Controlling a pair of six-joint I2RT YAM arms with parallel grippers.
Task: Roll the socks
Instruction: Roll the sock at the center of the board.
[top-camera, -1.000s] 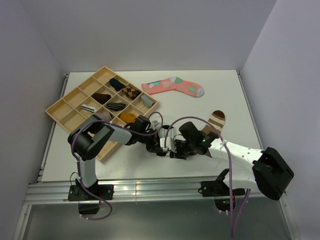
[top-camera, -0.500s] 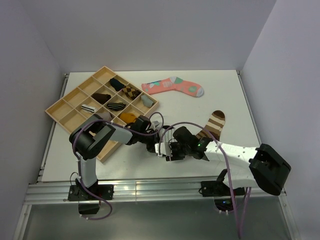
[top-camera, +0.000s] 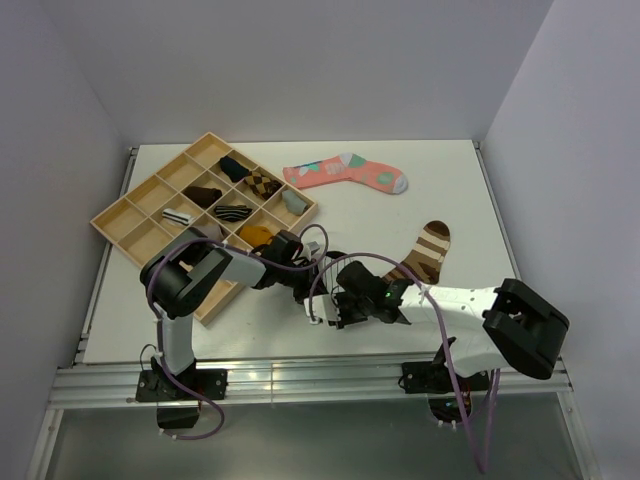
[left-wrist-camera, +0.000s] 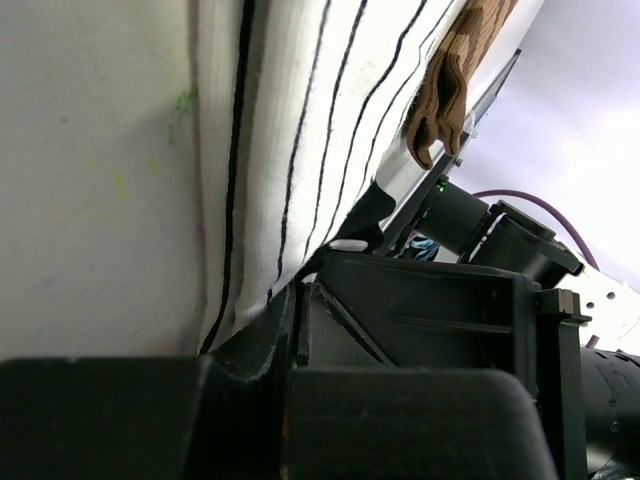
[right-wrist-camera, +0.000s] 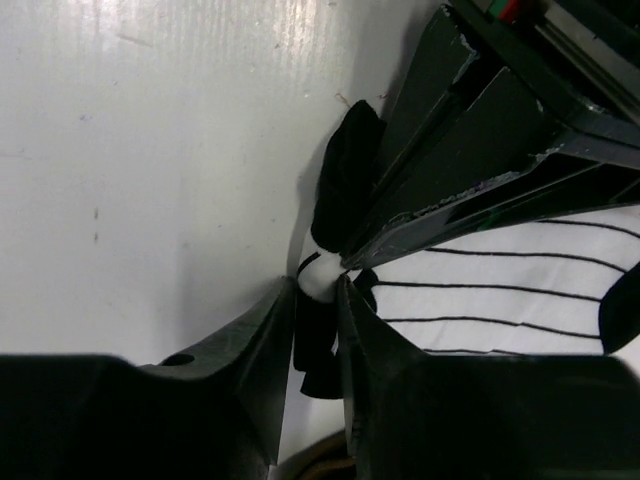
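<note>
change: right gripper (right-wrist-camera: 318, 290) has slid left and narrowed, now pinching the white sock (right-wrist-camera: 500, 290) at its black end | left gripper (left-wrist-camera: 298, 300): clamped on the same sock, just beside | brown sock (top-camera: 425, 250): behind the right wrist | meaning: one end gripped, rolling can likely begin

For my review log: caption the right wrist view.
Right gripper pinches the black edge of the white striped sock on the table, beside the left gripper.

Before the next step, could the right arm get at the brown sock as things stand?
Likely yes: the brown sock lies partly bare beside it, though its pincer pinches the white sock.
</note>
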